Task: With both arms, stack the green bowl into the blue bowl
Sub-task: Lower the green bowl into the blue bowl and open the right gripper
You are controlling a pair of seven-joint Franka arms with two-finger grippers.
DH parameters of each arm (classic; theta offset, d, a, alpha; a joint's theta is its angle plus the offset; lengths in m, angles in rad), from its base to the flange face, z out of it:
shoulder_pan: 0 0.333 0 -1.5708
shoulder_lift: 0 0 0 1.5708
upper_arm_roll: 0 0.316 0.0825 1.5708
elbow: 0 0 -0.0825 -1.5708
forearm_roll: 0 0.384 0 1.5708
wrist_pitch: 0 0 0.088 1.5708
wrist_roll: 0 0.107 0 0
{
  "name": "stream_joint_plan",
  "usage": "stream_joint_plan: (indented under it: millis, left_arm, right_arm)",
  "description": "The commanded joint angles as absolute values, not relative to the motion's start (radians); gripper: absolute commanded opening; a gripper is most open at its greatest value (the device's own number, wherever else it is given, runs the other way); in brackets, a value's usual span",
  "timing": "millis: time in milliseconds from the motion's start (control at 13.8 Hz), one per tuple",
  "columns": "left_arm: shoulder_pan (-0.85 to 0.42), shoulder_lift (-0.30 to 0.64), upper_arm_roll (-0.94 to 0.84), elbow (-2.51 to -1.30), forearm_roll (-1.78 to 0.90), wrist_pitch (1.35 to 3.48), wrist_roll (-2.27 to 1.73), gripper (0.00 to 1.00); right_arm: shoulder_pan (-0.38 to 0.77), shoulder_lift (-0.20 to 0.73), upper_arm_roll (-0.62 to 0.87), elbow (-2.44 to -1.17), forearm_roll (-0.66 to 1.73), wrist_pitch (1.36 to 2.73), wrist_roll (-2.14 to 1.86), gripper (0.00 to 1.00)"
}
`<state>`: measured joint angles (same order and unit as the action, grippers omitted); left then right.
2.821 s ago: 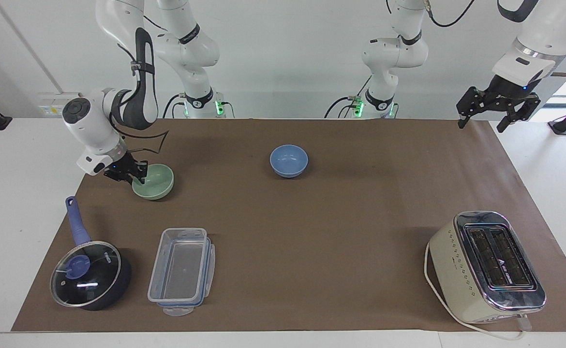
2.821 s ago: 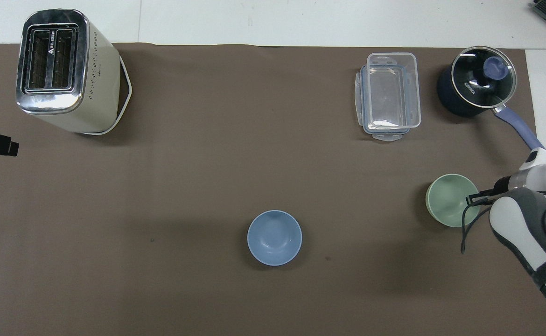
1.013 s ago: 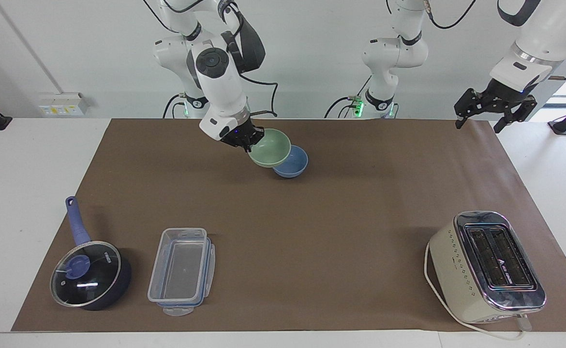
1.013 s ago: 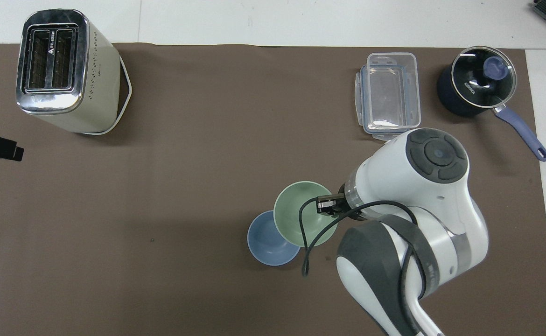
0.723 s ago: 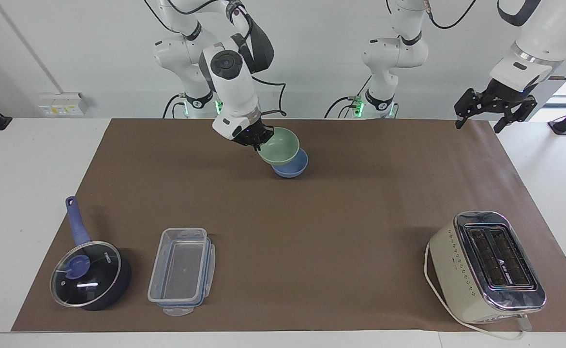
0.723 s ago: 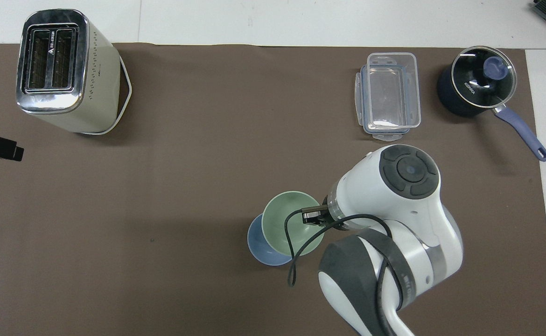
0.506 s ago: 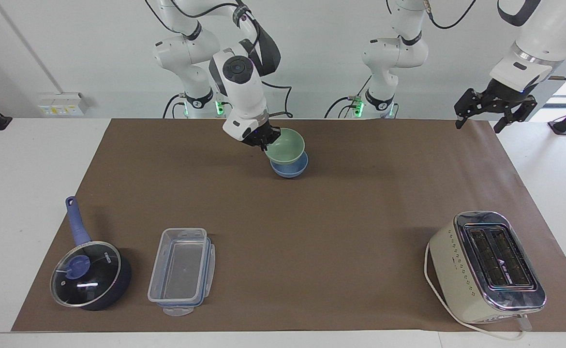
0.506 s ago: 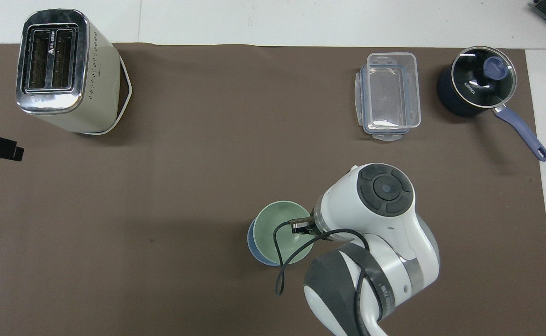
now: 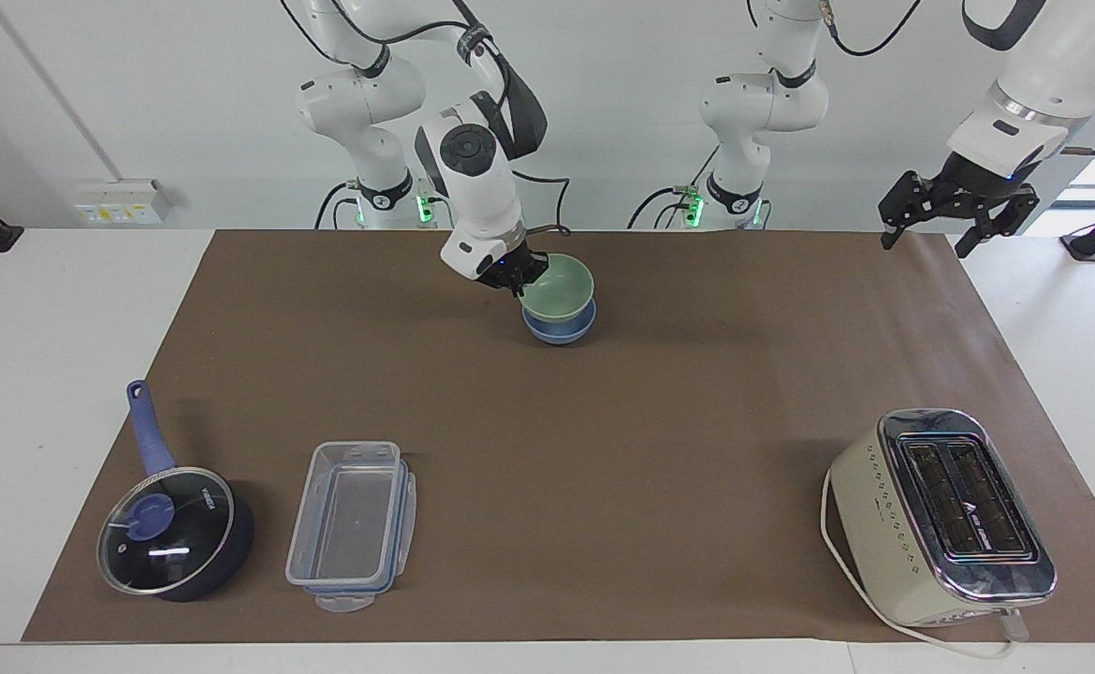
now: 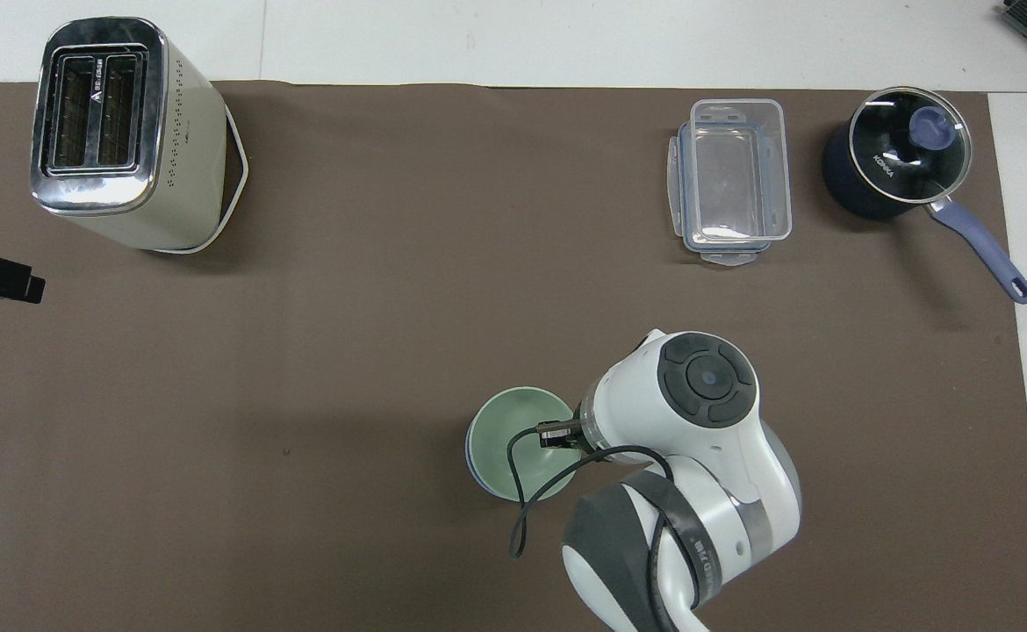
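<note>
The right gripper (image 9: 521, 277) was pinched on the rim of the green bowl (image 9: 559, 288), on the side toward the right arm's end of the counter (image 9: 604, 440), and held it directly over the blue bowl (image 9: 562, 329), which sat on the brown mat close to the robots, about midway between the two arm bases. In the facing view only the lower part of the blue bowl showed under the green one, and in the overhead view just a thin blue crescent peeked out past the green rim, so the two looked well lined up. Whether the green bowl already rested inside or hung a little above could not be told for sure. By the look of it, this was the placing step, nearly done; the next move would call for a short straight lowering until the green bowl seated, then letting go of the rim and lifting clear without dragging it askew. The left gripper (image 9: 958, 208) waited in the air with its fingers spread wide and nothing in them, over the mat's edge at the left arm's end of the counter. Farther from the robots stood a cream and chrome toaster (image 9: 941, 518) at that same end; its label was too small to read. At the right arm's end lay a clear plastic box (image 9: 352, 526) and, beside it, a dark saucepan (image 10: 894, 163) under a glass lid, with "KONKA" printed in white on the lid.
</note>
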<state>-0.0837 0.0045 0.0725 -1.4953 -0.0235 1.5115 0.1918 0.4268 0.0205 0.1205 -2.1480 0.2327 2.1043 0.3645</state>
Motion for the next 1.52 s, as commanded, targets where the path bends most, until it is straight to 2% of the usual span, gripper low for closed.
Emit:
stream_joint_plan:
  millis: [0,1447]
  left_arm:
    - [-0.067,-0.009,0.063,-1.505,-0.029,1.499,0.199,1.0]
    - [-0.067,-0.009,0.063,-1.505,-0.029,1.499,0.199,1.0]
  right_arm:
    - [0.43,0.031,0.117,-2.164,0.262,2.146,0.356,0.0]
    - [0.454,0.061,0.118,-2.195,0.276,2.215,0.339,0.02]
